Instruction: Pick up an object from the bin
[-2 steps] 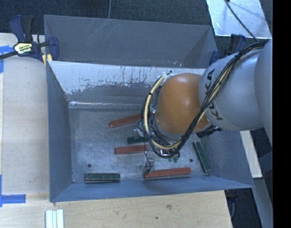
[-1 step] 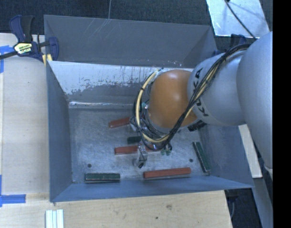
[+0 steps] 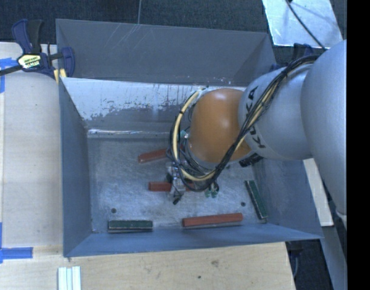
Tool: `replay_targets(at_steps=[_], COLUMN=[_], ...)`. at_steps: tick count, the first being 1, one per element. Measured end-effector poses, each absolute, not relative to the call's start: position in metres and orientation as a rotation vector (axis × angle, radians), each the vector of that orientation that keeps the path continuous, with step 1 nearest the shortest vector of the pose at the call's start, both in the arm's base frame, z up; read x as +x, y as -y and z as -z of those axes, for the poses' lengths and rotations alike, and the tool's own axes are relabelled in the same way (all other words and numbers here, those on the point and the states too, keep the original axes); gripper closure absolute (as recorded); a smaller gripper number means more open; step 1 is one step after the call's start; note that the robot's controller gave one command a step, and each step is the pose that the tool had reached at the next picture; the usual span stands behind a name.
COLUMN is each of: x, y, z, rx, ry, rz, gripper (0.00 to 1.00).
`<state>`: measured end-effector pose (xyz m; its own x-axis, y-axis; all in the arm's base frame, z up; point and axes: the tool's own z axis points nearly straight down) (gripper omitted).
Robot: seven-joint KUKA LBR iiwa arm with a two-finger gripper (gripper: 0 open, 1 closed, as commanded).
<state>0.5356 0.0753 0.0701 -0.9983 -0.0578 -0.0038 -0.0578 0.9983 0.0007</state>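
We can read only one marking: black letters spelling KUKA on the silver casing of the arm (image 3: 255,121), partly crossed by its cables (image 3: 280,78).

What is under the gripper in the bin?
A short red bar sticks out left of the gripper; its right end and anything below the orange cover are hidden.
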Motion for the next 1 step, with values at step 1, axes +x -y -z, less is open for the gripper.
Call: replay_targets(at_steps=[1], x=[0.5319], y=[-0.0826], z=[-0.2108], rx=[-0.087], ry=[-3.129], rz=[-0.002], gripper=[1.00])
